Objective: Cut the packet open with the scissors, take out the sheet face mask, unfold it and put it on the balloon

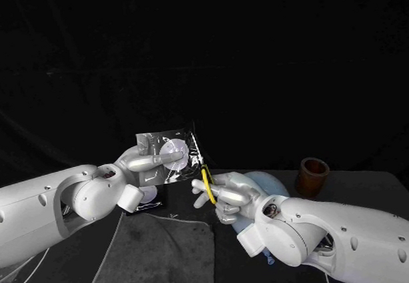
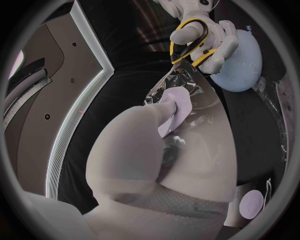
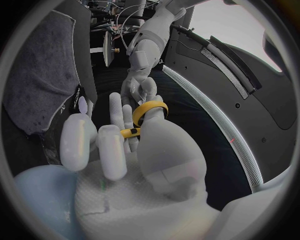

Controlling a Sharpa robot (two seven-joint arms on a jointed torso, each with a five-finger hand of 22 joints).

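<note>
Holding the packet [image 1: 174,151] upright above the middle of the table [image 1: 368,191], the left hand [image 1: 151,161] pinches its clear film between thumb and fingers on the packet's left side. The packet is clear of the table surface, with open dark room above it and beyond it toward the far edge.

The right hand [image 1: 231,196] grips the scissors [image 1: 206,183], with its fingers passed through the yellow handle loops. The blades run up along the packet's right edge. It cannot be told whether they are closed on the film.

The balloon [image 1: 271,181], pale blue, sits just behind the right hand, right of the table's centre. It closes off the space on that side of the hand. A brown cylinder [image 1: 312,175] stands upright near the balloon, on its right, toward the far right edge.

A grey cloth [image 1: 166,252] lies flat at the near edge, between the two arms and below both hands. The two forearms close in the working space from the left and right sides.
</note>
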